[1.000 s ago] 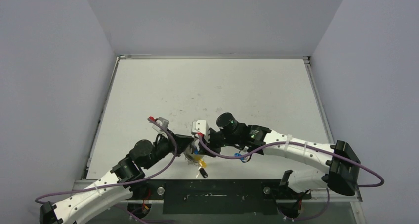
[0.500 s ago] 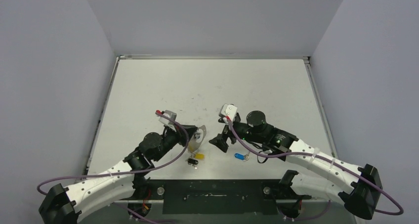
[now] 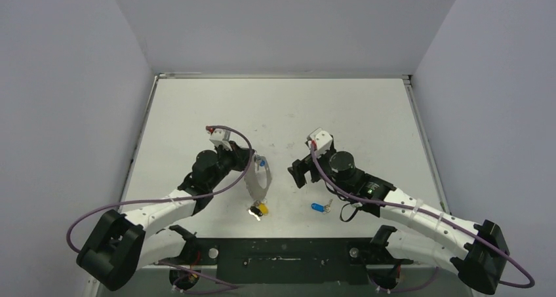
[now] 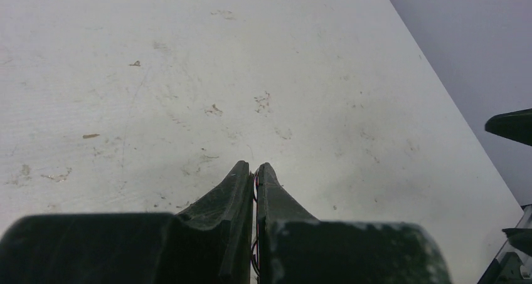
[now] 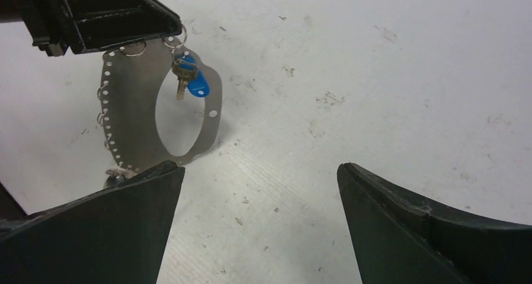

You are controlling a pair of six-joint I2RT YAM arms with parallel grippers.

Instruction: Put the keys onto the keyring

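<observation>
My left gripper [image 3: 252, 162] is shut on the upper edge of the keyring [image 3: 260, 184], a flat silvery hoop with small holes, and holds it upright. A blue-headed key [image 5: 191, 83] hangs from the keyring [image 5: 125, 102] near the top. A yellow key and a black key [image 3: 259, 210] sit at its lower end on the table. Another blue key [image 3: 318, 207] lies loose on the table to the right. My right gripper [image 5: 258, 166] is open and holds nothing, a short way right of the hoop. In the left wrist view the fingertips [image 4: 241, 171] are pressed together with thin wire between them.
The white table [image 3: 275, 113] has raised edges and grey walls on three sides. Purple cables [image 3: 229, 136] loop off both arms. The black base rail [image 3: 282, 254] runs along the near edge.
My right gripper has opened wide and pulled back to the right. My left gripper has carried the keyring away from the near edge, with a blue key now hanging on it.
</observation>
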